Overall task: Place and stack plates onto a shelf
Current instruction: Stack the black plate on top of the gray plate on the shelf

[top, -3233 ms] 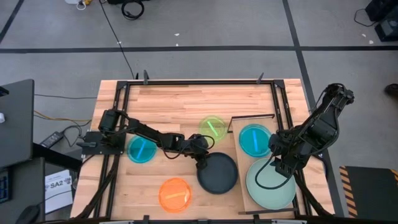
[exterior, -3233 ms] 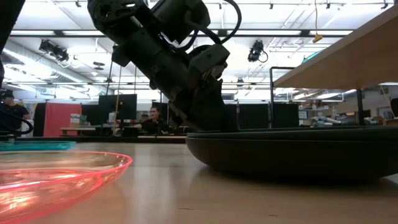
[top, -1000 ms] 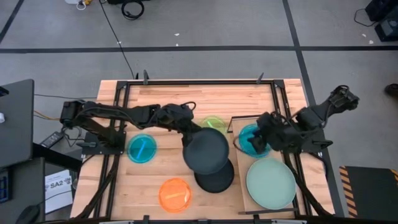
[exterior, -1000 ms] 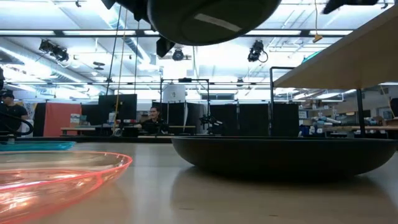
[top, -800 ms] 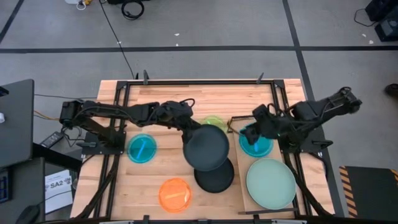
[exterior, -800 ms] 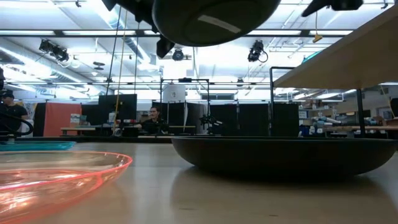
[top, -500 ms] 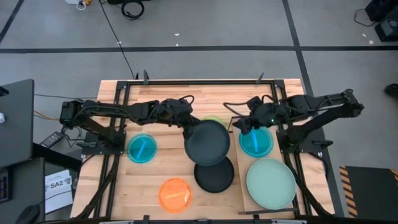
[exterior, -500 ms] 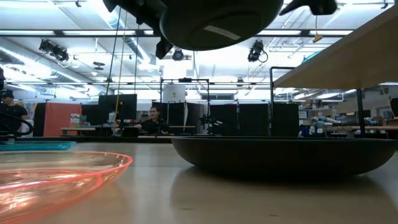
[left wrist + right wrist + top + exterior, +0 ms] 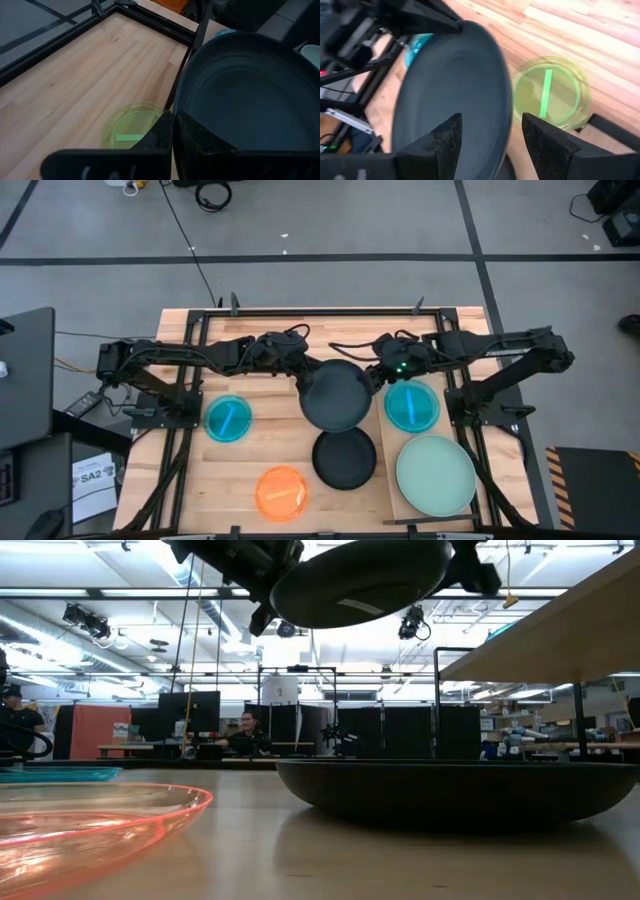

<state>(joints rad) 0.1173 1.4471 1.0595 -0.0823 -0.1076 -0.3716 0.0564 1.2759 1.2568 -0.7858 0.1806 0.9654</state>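
Observation:
My left gripper (image 9: 303,376) is shut on a large matte black plate (image 9: 335,395), which hangs in the air over the table's middle and shows high in the low view (image 9: 360,580). My right gripper (image 9: 378,377) is open; in its wrist view its fingers stand on either side of that plate's rim (image 9: 507,117), and whether they touch it I cannot tell. The lime green plate (image 9: 550,92) lies on the table below. A second black plate (image 9: 345,460) rests flat on the tabletop. A cyan plate (image 9: 411,405) and the pale mint plate (image 9: 435,475) lie on the shelf (image 9: 388,480). My left gripper pinches the black plate's rim (image 9: 176,117) on the side toward the table's left, one finger (image 9: 160,137) outside the rim; the other is over the plate's inner face. The fingers slant down from the left. The plate is lifted clear and slightly tilted.
An orange plate (image 9: 282,492) lies near the table's near edge and another cyan plate (image 9: 228,418) at the left. A dark metal frame (image 9: 320,311) runs around the table. Bare wood lies along the far side. People sit in the room behind the table.
My left gripper has carried the black plate toward the far edge, tipping it a little. My right gripper has swung from above the shelf's cyan plate toward the table's left, up to the plate's right rim. The lime plate is now covered from above.

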